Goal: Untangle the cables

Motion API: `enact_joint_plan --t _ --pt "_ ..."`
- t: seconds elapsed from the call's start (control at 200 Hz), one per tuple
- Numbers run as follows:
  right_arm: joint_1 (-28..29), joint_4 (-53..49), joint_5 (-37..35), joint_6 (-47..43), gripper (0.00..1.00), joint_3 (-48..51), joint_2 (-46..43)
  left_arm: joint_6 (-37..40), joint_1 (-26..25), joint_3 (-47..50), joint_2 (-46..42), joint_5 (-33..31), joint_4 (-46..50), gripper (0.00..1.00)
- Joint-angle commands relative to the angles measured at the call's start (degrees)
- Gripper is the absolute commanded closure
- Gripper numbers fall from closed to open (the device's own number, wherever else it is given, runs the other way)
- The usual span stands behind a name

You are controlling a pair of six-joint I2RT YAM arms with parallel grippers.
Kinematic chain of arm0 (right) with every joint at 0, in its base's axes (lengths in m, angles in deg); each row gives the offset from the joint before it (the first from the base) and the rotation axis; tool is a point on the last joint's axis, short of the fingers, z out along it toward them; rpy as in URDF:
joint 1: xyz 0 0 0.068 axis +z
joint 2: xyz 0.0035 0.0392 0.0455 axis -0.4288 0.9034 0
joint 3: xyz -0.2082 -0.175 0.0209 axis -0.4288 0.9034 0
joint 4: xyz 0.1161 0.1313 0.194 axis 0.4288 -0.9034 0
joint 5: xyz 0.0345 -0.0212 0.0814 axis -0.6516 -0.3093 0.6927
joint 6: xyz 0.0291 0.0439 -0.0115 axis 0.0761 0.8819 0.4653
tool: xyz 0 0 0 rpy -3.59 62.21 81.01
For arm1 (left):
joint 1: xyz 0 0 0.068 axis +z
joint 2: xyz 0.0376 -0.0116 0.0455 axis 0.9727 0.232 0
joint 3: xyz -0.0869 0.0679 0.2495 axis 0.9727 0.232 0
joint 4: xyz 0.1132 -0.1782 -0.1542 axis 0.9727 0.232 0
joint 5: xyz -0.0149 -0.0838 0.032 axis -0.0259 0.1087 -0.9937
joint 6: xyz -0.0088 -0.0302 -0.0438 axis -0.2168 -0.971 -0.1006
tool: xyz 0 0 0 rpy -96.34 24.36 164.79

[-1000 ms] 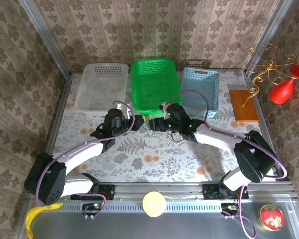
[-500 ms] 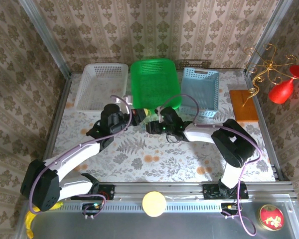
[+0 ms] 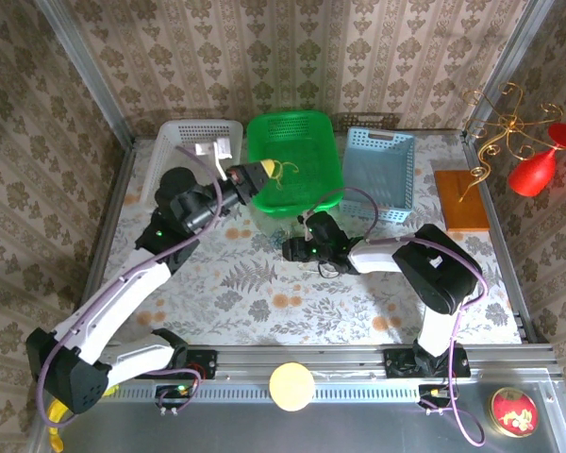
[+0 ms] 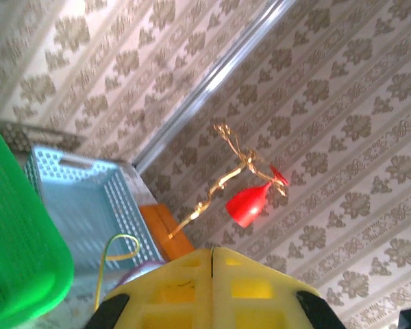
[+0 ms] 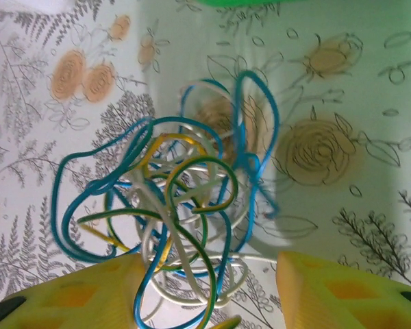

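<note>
Two grippers: my left gripper (image 3: 255,176) is pressed together on a yellow strand (image 3: 283,170); my right gripper (image 5: 205,295) stands spread.
Just changed: my left arm has swung up and back from the tangle (image 5: 185,199) and now hangs over the green basket (image 3: 292,117), carrying that strand with it; my right has come down, low over the tabletop (image 3: 264,302), its gap narrowing a little.
Meaning: one cable looks drawn clear, so I judge the untangling begun, with most of the knot left.
Where the tangle lies: blue, white and green-yellow loops rest on the tabletop, the lower loops reaching between my right fingers with nothing clamped, well apart from my left gripper.
</note>
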Motion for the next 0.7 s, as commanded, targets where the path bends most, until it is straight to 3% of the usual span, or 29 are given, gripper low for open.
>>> enact_joint_plan --t 0.0,0.37,0.55,0.695 --pt "0.10 0.32 -0.10 0.95 0.43 0.99 -2.76 4.52 3.93 -3.98 -1.44 1.37 5.39 1.00" --pt "0.12 -6.77 0.93 1.13 0.34 0.68 -13.83 12.34 25.71 -4.05 2.94 0.07 10.76 1.00" --pt "0.13 -11.22 -1.61 1.58 0.34 1.58 -19.94 15.02 32.37 -4.13 11.61 -0.26 10.23 1.00" --pt "0.12 -13.03 -3.29 2.00 0.33 3.24 -23.26 17.34 34.25 -5.01 19.07 -1.30 9.09 0.97"
